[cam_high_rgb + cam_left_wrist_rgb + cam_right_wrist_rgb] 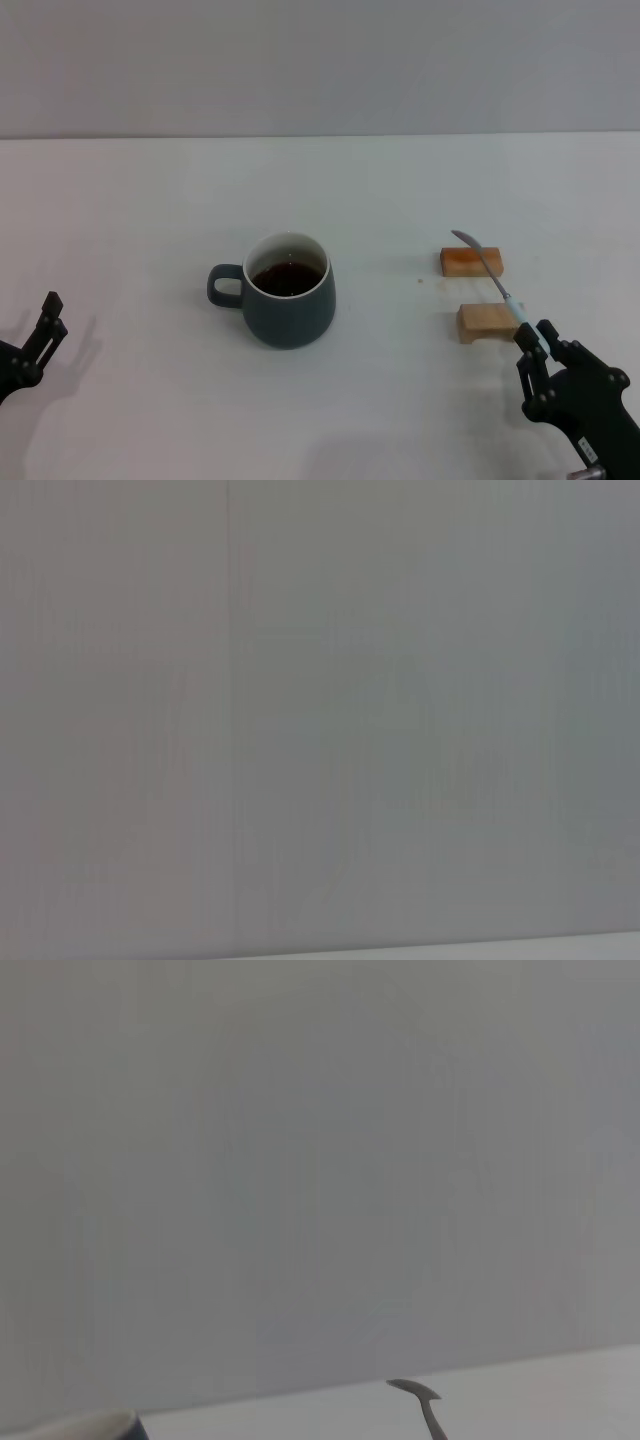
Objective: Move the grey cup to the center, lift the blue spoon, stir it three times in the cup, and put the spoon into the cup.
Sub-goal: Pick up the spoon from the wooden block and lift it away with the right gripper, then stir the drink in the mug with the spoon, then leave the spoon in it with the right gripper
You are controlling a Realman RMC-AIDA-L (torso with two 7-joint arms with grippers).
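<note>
The grey cup (288, 290) stands near the middle of the table, handle toward my left, with dark brown liquid inside. Its rim (105, 1426) just shows in the right wrist view. The blue spoon (490, 270) slants over two small wooden blocks, bowl pointing away from me and pale handle end toward me. My right gripper (533, 340) is at the front right, shut on the end of that handle. The right wrist view shows the spoon's metal bowl (414, 1391) sticking up. My left gripper (40, 335) is parked at the front left, away from everything.
Two wooden blocks lie right of the cup, one farther (472, 262) and one nearer (485, 322), under the spoon. White table (150, 200) stretches around the cup, with a grey wall behind it. The left wrist view shows only wall and a thin strip of table.
</note>
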